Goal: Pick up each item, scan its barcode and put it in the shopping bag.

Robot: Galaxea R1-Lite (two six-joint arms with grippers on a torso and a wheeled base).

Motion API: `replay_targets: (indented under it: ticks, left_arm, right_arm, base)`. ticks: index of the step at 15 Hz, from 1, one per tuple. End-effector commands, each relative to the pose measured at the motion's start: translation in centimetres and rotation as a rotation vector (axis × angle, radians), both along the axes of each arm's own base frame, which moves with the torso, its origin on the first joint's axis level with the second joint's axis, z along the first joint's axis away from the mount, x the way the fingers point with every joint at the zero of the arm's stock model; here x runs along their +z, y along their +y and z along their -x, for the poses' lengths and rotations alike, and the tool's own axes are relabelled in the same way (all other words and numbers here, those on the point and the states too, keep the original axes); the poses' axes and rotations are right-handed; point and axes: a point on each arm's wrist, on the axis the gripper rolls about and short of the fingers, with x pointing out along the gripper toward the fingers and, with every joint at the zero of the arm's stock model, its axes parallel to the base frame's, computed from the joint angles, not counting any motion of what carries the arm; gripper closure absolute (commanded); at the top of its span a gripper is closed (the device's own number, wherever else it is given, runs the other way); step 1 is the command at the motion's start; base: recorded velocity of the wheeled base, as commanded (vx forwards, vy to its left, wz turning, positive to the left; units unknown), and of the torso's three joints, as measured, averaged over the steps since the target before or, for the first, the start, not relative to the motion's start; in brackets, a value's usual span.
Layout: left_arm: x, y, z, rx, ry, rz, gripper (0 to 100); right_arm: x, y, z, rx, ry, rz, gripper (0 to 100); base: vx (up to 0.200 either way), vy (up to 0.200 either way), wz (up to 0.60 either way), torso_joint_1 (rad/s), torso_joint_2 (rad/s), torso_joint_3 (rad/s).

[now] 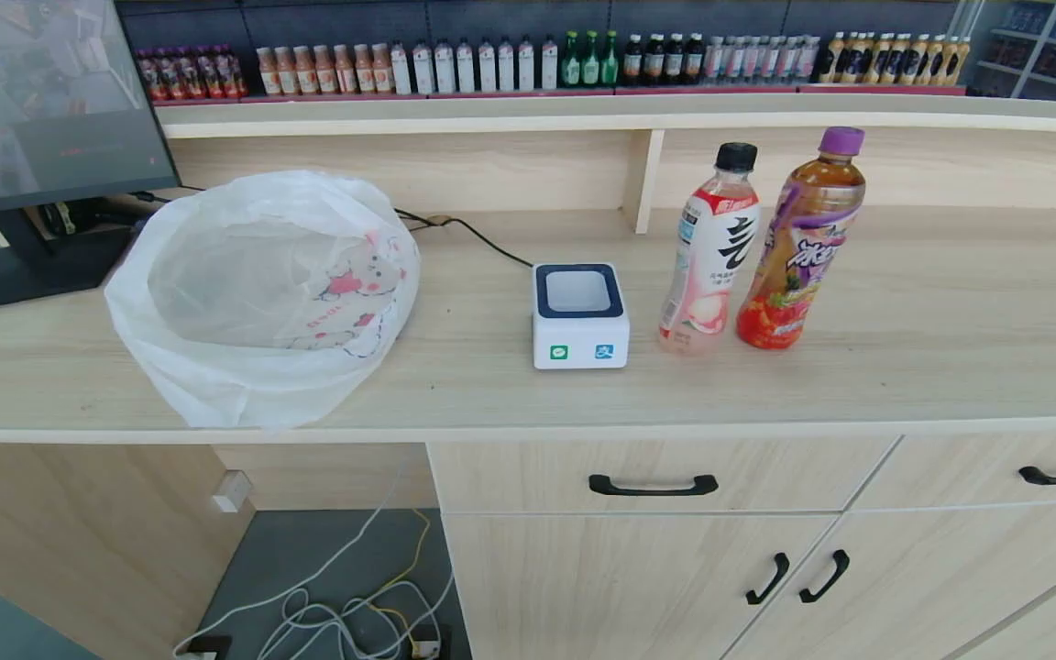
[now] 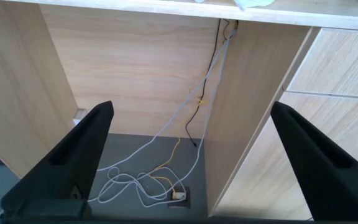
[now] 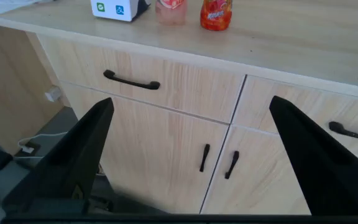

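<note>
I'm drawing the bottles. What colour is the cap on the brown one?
Purple. The cap shows best in the head view.

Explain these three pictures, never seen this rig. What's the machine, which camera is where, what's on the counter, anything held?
A two-armed wheeled robot faces a shop counter. The wide picture comes from its head camera; the other two from cameras on its wrists, where the dark prongs are gripper fingers. The left gripper and right gripper are both open, hold nothing, and sit higher than the countertop. On the counter, from the robot's left: an open white shopping bag, a small white scanner, a pink bottle with a black cap, and a reddish bottle with a purple cap, both bottles upright.
</note>
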Motion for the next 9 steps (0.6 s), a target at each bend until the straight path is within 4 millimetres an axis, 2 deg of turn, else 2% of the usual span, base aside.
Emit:
replay_targets:
  ticks: [1, 9]
  left_arm:
    - [0.0, 0.0, 0.0, 0.0, 0.0, 0.0, 0]
    - [0.0, 0.0, 0.0, 0.002, 0.0, 0.0, 0]
  right_arm:
    - [1.1, 0.1, -2.3, 0.024, 0.073, 0.014, 0]
    - [2.5, 0.6, -6.6, 0.118, 0.093, 0.036, 0]
  base:
    - [0.0, 0.0, 0.0, 0.0, 0.0, 0.0]
    - [0.0, 0.0, 0.0, 0.0, 0.0, 0.0]
